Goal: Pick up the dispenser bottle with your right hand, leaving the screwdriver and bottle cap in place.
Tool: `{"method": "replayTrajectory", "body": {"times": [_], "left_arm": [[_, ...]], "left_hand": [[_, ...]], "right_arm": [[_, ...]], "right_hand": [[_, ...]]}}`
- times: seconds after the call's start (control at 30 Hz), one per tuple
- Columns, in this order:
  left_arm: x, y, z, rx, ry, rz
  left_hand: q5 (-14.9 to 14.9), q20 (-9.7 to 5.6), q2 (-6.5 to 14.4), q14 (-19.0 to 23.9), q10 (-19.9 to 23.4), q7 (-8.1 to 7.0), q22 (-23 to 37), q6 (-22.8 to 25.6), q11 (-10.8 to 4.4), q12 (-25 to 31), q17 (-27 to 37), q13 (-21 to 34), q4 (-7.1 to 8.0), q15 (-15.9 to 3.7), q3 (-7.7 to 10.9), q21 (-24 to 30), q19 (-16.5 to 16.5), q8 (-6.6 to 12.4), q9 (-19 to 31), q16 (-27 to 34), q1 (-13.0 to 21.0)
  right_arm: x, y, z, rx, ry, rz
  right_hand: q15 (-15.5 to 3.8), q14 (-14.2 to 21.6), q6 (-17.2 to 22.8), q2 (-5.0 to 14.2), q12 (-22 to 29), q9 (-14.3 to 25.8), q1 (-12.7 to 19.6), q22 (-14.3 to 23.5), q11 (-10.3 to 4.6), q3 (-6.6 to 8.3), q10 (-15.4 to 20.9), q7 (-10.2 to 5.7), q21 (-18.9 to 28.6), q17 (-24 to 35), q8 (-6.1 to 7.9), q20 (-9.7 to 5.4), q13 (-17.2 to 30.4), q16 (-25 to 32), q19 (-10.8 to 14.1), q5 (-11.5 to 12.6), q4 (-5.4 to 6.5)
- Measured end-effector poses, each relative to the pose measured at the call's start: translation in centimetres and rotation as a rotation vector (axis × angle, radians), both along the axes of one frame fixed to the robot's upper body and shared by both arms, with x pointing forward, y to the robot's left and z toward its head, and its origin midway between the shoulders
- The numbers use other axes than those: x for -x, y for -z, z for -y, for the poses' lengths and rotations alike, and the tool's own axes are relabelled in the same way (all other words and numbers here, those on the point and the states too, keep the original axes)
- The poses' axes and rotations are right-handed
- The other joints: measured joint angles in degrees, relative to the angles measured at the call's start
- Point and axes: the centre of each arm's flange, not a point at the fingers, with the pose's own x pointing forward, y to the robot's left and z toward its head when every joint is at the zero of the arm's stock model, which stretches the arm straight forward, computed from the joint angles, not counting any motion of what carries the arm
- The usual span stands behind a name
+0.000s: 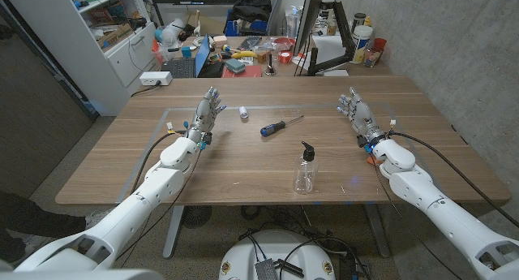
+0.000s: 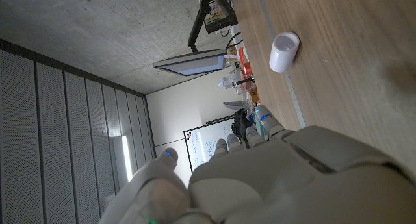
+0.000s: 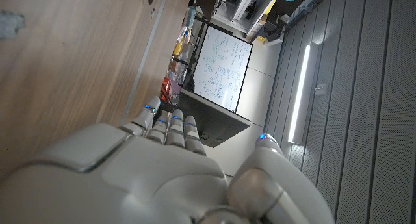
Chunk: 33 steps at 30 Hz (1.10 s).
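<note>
The right hand [image 1: 359, 115] waits open near the desk's [image 1: 243, 162] right edge, holding nothing. The dispenser bottle [image 1: 305, 170] stands upright near the front edge, well apart from it.

The wooden table [image 1: 243, 170] is mid-brown with a fine grain. On it stand a clear plastic dispenser bottle [image 1: 305, 176] with a black pump top, a screwdriver [image 1: 280, 126] with a blue and black handle and a silvery shaft, and a small white bottle cap [image 1: 243, 112]. Both pale grey robot hands, left [image 1: 206, 114] and right [image 1: 358, 112], show small blue fingertip marks.
</note>
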Motion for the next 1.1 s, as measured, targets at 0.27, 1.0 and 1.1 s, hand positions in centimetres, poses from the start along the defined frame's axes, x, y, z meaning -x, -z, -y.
{"method": "replayTrajectory", "body": {"times": [0.27, 1.0, 1.1], "left_arm": [[-0.2, 0.1, -0.1, -0.004, 0.002, -0.004], [-0.5, 0.4, -0.2, -0.003, 0.007, -0.010], [-0.5, 0.4, -0.2, -0.002, 0.007, -0.011]], "left_hand": [[0.0, 0.00, 0.0, 0.0, 0.0, 0.00, 0.0, 0.0, 0.00, 0.0, 0.0, 0.0, 0.00, 0.00, 0.00, 0.0, 0.0, 0.00, 0.0, 0.0, 0.0], [0.0, 0.00, 0.0, 0.0, 0.0, 0.00, 0.0, 0.0, 0.01, 0.0, 0.0, 0.0, 0.00, 0.00, 0.00, 0.0, 0.0, 0.00, 0.0, 0.0, 0.0], [0.0, 0.00, 0.0, 0.0, 0.0, 0.00, 0.0, 0.0, 0.01, 0.0, 0.0, 0.0, 0.00, 0.00, 0.00, 0.0, 0.0, 0.00, 0.0, 0.0, 0.0]], "right_arm": [[0.6, 0.5, 0.3, 0.022, -0.008, 0.012], [2.7, 0.9, 0.7, 0.082, -0.011, 0.066], [3.0, 1.0, 0.7, 0.091, -0.009, 0.069]], "right_hand": [[0.21, -0.2, -0.9, -0.82, 0.0, 0.0, 0.4, 0.0, 0.22, -0.48, -0.2, 0.27, -0.4, 0.0, 0.00, 0.00, 0.0, 0.0, 0.0, 0.2, -0.48], [1.13, -1.1, -2.1, -2.65, -0.3, 0.0, 2.5, 0.0, 1.22, -0.95, -1.8, 0.88, -1.7, 0.0, 0.00, 1.26, 0.3, 0.0, 0.0, 1.0, -2.21], [1.86, -0.8, -2.1, -2.61, -0.3, 0.0, 3.2, 0.0, 1.45, -0.98, -2.1, 0.88, -1.7, 0.0, 0.00, 2.29, 0.3, 0.0, 0.6, 1.1, -2.47]]}}
